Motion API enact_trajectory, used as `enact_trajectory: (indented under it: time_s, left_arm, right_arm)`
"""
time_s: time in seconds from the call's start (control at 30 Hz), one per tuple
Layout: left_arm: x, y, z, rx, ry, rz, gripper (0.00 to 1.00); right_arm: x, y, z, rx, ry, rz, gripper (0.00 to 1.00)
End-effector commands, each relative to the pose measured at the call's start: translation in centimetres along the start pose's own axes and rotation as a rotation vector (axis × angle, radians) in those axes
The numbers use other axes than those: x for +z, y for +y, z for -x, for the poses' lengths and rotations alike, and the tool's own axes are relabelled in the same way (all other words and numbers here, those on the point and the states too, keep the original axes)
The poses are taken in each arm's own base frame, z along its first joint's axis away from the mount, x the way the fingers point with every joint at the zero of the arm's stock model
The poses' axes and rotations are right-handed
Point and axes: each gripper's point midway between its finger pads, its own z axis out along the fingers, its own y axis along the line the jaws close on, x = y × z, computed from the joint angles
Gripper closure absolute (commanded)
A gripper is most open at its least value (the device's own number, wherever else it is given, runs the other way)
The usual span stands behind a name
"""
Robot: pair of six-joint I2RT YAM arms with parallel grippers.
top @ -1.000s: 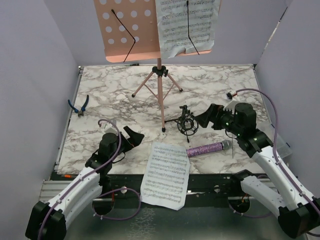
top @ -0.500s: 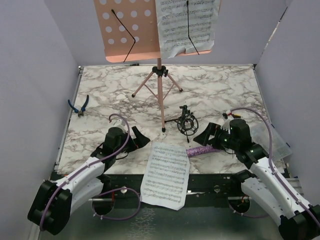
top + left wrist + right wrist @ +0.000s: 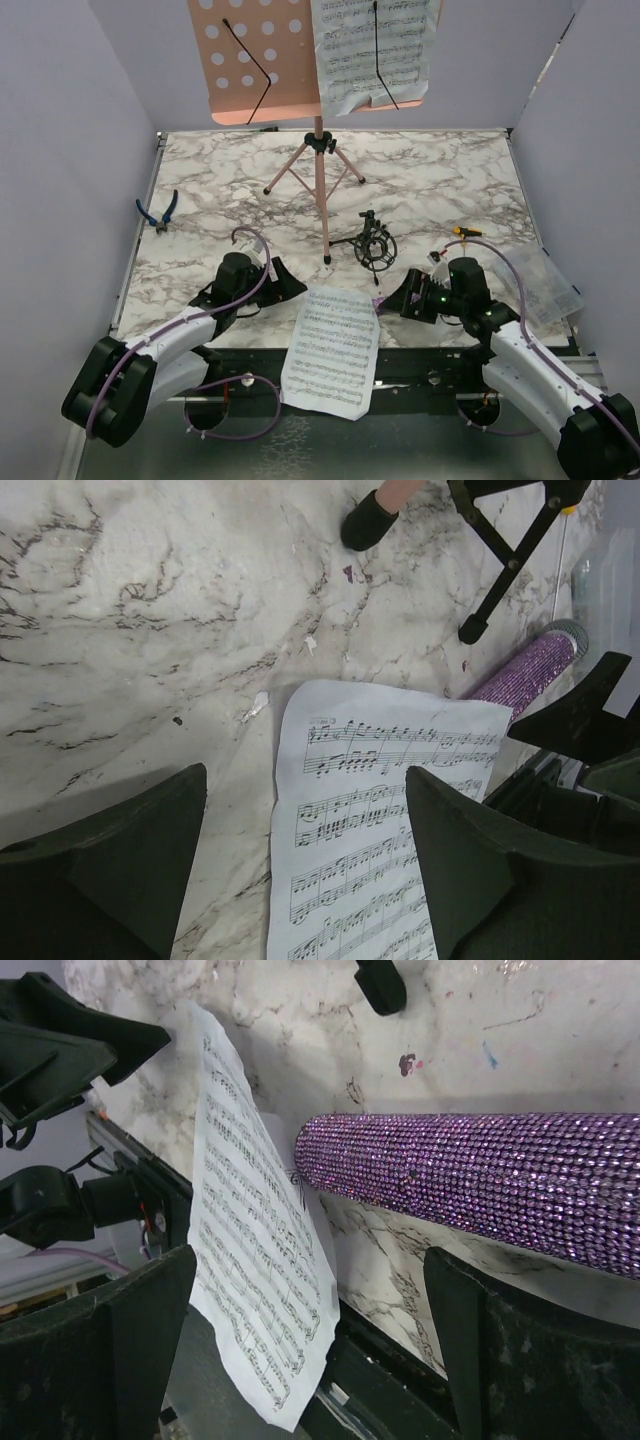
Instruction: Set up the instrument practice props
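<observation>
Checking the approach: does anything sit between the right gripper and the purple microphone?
Nothing visible does. The right gripper hangs open over the microphone on the table; the music sheet lies beside its end.

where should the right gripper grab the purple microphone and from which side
Across the straight barrel of the glittery purple microphone, near its middle, from above: it lies flat on the marble table, so only its long sides are free. The open right gripper hangs over it with jaws seemingly in line with the barrel; a wrist turn probably helps.
</observation>
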Motion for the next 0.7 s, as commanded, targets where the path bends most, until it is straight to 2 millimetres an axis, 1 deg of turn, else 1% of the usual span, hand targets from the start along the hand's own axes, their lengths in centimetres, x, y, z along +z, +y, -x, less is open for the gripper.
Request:
enact_trajectory:
  time_s: [0.0, 0.1, 0.23, 0.3, 0.47, 0.53, 0.67]
  left_arm:
    - [0.5, -1.6, -0.3, 0.031, 0.046, -0.062, 0.2]
    - [1.0, -1.5, -0.7, 0.038, 0.067, -0.055, 0.2]
    - [1.5, -1.9, -1.1, 0.051, 0.088, -0.058, 0.2]
    - [1.8, -2.1, -1.2, 0.06, 0.095, -0.059, 0.2]
    - [2.4, -2.6, -1.4, 0.073, 0.109, -0.061, 0.21]
    - [2.7, -2.7, -1.5, 0.075, 0.113, -0.056, 0.2]
    - [3.1, -2.9, -2.0, 0.071, 0.148, -0.061, 0.2]
  right_arm:
    - [0.5, 1.3, -1.1, 0.0, 0.054, 0.118, 0.0]
    - [0.7, 0.6, -1.9, 0.015, 0.083, 0.114, 0.01]
    - [1.1, -0.5, -2.9, 0.038, 0.095, 0.103, 0.04]
    - [1.3, -0.9, -3.5, 0.055, 0.108, 0.105, 0.08]
    - [1.7, -1.3, -4.0, 0.07, 0.125, 0.103, 0.2]
    - [2.0, -1.1, -4.1, 0.068, 0.125, 0.128, 0.25]
    - [2.6, -0.7, -4.1, 0.061, 0.145, 0.153, 0.29]
